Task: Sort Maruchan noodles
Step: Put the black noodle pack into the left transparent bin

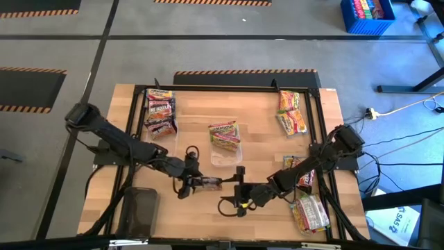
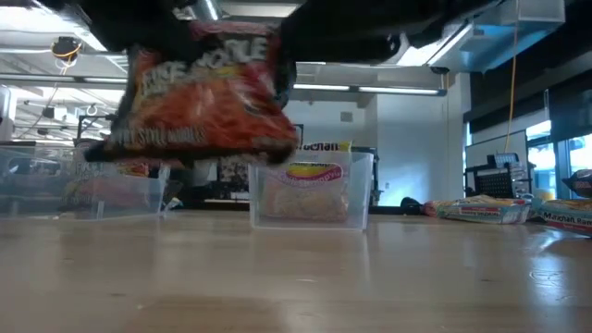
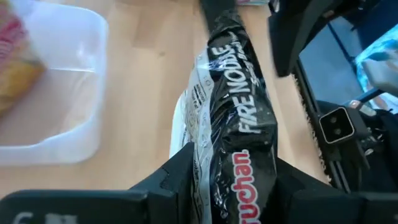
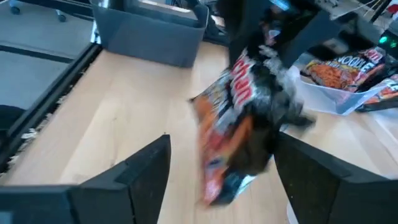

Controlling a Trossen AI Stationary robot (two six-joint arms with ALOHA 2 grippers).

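A dark Maruchan noodles packet [image 3: 239, 106] printed "Fire Noodle" hangs above the table near its front middle, with my left gripper [image 1: 189, 179] shut on it. In the low view the packet [image 2: 199, 92] is clear of the wood. My right gripper [image 4: 230, 168] is open just to the packet's right, its fingers wide apart on either side of the packet's free end [image 4: 224, 180], apart from it. A clear tray [image 1: 223, 158] at the centre holds a yellowish packet [image 1: 225, 133]. My left gripper pinches one end of the dark packet [image 3: 214, 180] between its two fingers, the crinkled wrapper bunched between them. The fingers come from the table's left, slanting down. The packet reaches away from them toward my right gripper, lifted clear of the table.
Dark red packets [image 1: 160, 111] lie stacked at the far left, yellow ones [image 1: 291, 114] at the far right. More packets [image 1: 310, 212] lie at the near right. A dark bin [image 1: 139, 212] stands at the near left. A black frame [image 1: 229, 89] borders the table.
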